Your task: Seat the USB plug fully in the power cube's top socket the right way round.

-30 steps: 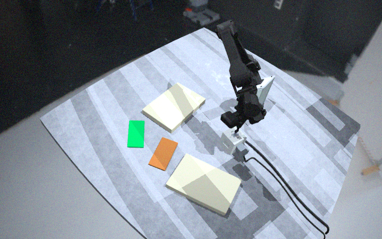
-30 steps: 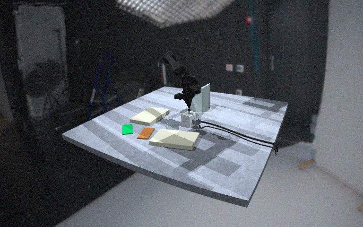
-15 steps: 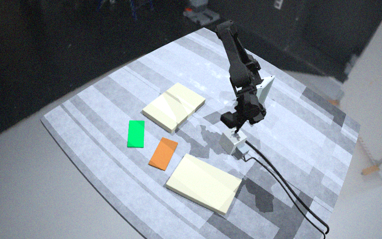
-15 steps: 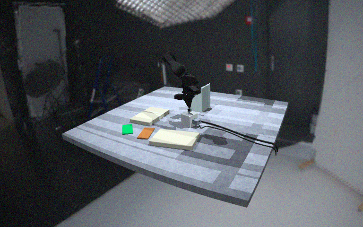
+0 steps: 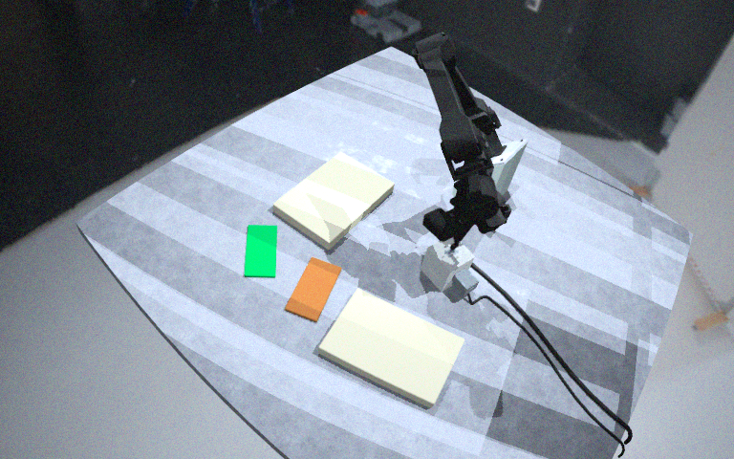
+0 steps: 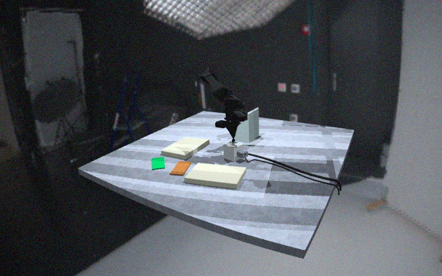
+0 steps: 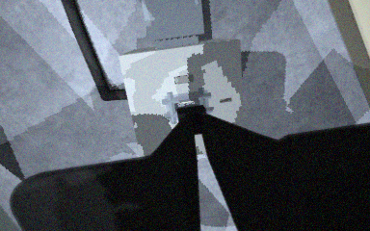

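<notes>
From here I see the hand point(image 5: 453, 247) point(image 6: 233, 140) point(image 7: 196, 124) pinched narrow on the USB plug point(image 7: 185, 103), directly below its fingertips at the top of the power cube point(image 5: 444, 265) point(image 6: 229, 151) point(image 7: 154, 72); which way round it faces, I can't tell; any lift should probably go straight up.

Black arm point(image 5: 454, 119) point(image 6: 224, 94) bent, reaching down over worktop. Gripper point(image 5: 454, 244) point(image 6: 233, 140) point(image 7: 196, 124) points downward, fingers nearly together, closed on something small; fingertips low.

No lettering, number, label, brand or sign can be read on anything resting on the counter point(image 5: 178, 238) point(image 6: 136, 181) or around it.
</notes>
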